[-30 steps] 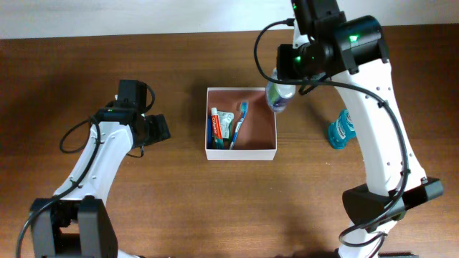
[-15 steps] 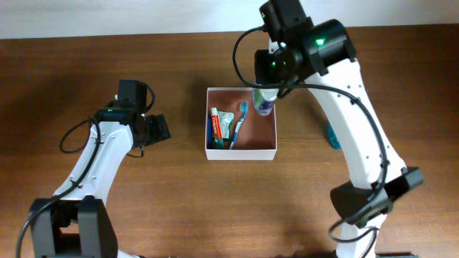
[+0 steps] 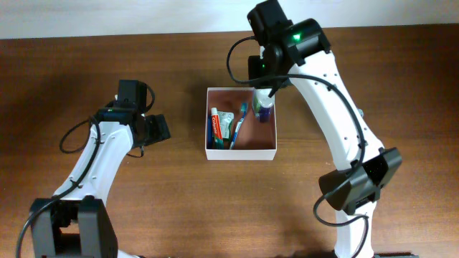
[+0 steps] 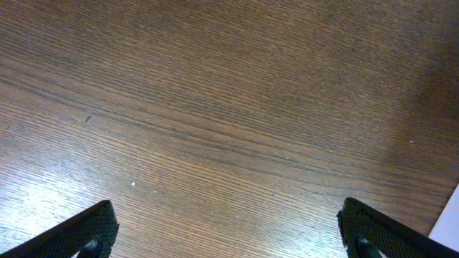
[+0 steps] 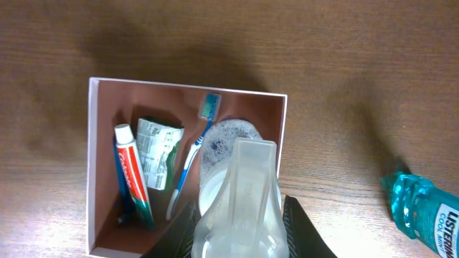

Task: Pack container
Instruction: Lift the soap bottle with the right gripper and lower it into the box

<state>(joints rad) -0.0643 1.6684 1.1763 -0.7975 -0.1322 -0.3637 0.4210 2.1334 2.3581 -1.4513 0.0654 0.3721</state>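
White right arm (image 3: 337,107), bottle (image 3: 264,107) over container (image 3: 240,153)

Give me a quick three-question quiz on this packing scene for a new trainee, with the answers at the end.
1. True or false: the left tool is open, holding nothing.
2. The right tool grips: A) blue toothbrush, B) clear plastic bottle, C) red-and-white toothpaste tube?
3. Which item lies on the brown wooden table outside the white-walled square container?
Key: 1 true; 2 B; 3 the teal mouthwash bottle.
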